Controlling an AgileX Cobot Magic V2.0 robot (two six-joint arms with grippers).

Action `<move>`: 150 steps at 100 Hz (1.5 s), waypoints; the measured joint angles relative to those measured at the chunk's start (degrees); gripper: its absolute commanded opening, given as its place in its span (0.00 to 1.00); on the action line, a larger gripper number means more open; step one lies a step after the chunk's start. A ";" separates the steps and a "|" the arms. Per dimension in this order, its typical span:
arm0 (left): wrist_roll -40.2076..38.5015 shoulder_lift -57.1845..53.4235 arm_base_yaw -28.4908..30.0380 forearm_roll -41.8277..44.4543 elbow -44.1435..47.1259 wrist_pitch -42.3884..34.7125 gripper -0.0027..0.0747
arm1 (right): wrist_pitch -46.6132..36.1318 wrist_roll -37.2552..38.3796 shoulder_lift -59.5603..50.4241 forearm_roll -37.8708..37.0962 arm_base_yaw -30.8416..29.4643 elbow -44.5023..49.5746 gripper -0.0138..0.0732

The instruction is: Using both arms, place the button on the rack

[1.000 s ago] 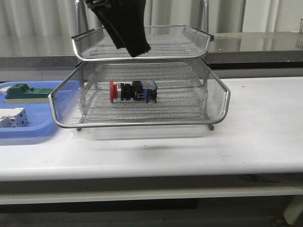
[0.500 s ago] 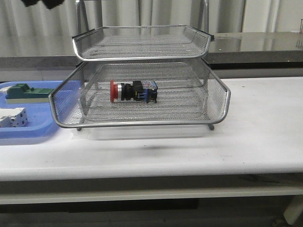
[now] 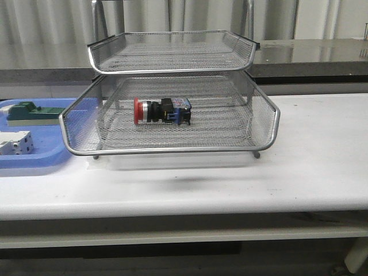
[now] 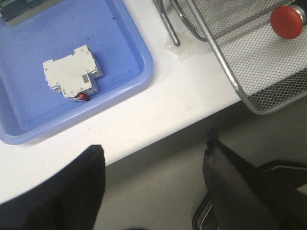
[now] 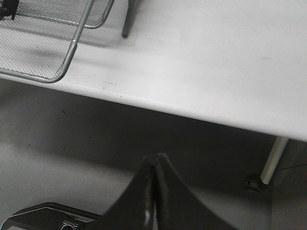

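The long white table [image 3: 322, 172] fills the front view, its front edge dropping to a dark gap below; behind it runs a grey counter against pale ribbed wall panels. A thin white table leg shows in the right wrist view above a grey floor.

On the table stands the silver wire-mesh letter rack [image 3: 172, 123], of which only two tiers can be made out from the front, the uprights cut off at the top of the picture; a third tier, if there is one, is hidden. In the left wrist view only one corner of the rack [image 4: 230, 57] appears, in the right wrist view another corner [image 5: 53, 43].

Left of the rack sits a flat blue plastic tray [image 3: 34, 161], cut off by the picture's edge. It holds a green block [image 3: 26, 109] and a white boxy switch [image 3: 14, 144]; the switch [image 4: 71, 72] shows a small red spot on one side, and no lettering on it can be read.

The small push-button with red mushroom cap [image 3: 162, 111] lies on its side in the lower visible tier, cap toward the blue tray. The left wrist view catches only its red cap [image 4: 286, 21].

The left gripper [image 4: 153, 187] hangs off the table's edge over the floor, fingers wide apart and holding nothing. The right gripper [image 5: 152, 191] also hangs over the floor, its fingers seemingly pressed together on nothing.
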 measured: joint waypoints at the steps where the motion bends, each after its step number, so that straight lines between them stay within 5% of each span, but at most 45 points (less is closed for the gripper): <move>1: -0.27 -0.46 0.00 0.00 0.45 -0.63 0.59 | 0.00 0.00 0.00 0.00 0.00 0.00 0.09; 75: -4.51 -45.03 0.00 -0.20 43.01 -41.52 0.58 | 0.00 0.00 0.00 0.00 0.00 0.00 0.09; 106: -4.51 -47.21 0.00 -0.41 50.33 -56.06 0.58 | 0.00 0.00 0.00 0.00 0.00 0.00 0.09; 126: -4.51 -47.21 0.00 -0.40 50.84 -58.32 0.58 | 0.00 0.00 0.00 0.00 0.00 0.00 0.09; 150: -4.63 -47.21 0.00 -0.40 50.87 -58.66 0.40 | 0.00 0.00 0.00 0.00 0.00 0.00 0.09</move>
